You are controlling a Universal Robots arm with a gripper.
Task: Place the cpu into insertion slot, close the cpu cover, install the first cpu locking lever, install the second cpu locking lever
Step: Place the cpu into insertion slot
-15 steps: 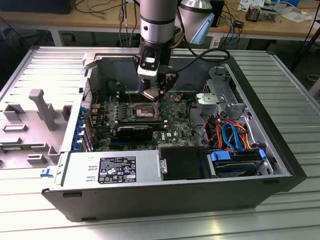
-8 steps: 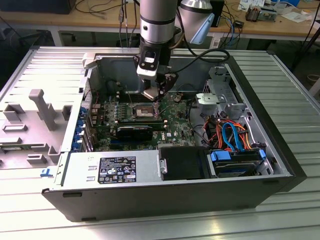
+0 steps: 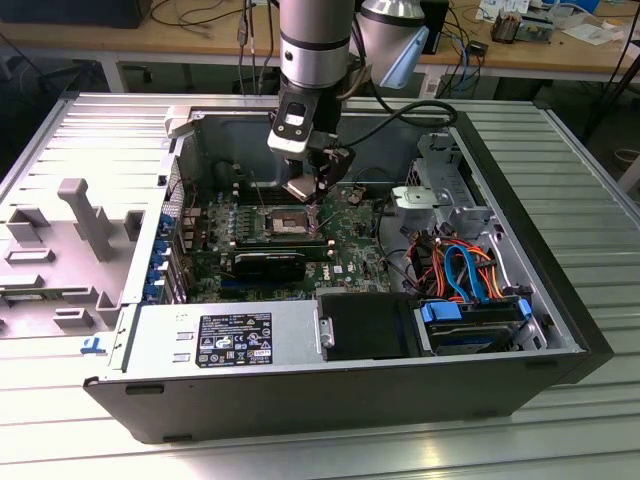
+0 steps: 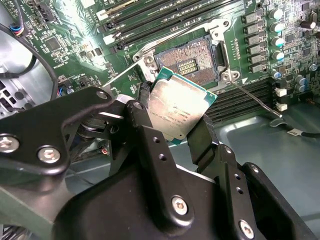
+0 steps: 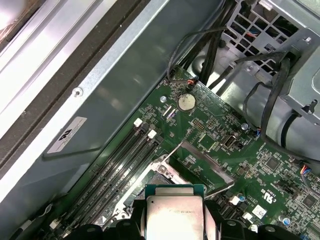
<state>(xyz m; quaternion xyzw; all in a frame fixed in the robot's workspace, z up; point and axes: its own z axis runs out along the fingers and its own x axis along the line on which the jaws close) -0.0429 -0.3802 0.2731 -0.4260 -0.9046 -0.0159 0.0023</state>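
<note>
Inside the open computer case [image 3: 300, 395], your pincer [image 4: 175, 120] holds the chip [image 4: 182, 107] tight, near the slot [image 4: 192, 59]. Line up its corners, then lower it flat and slow.

The silver-grey cylindrical arm [image 3: 315, 45] carried a pale blue joint cap [image 3: 405, 52] at its three o'clock; the black metal gripper [image 4: 175, 127] had silver screws [image 4: 50, 155] on its links.
</note>
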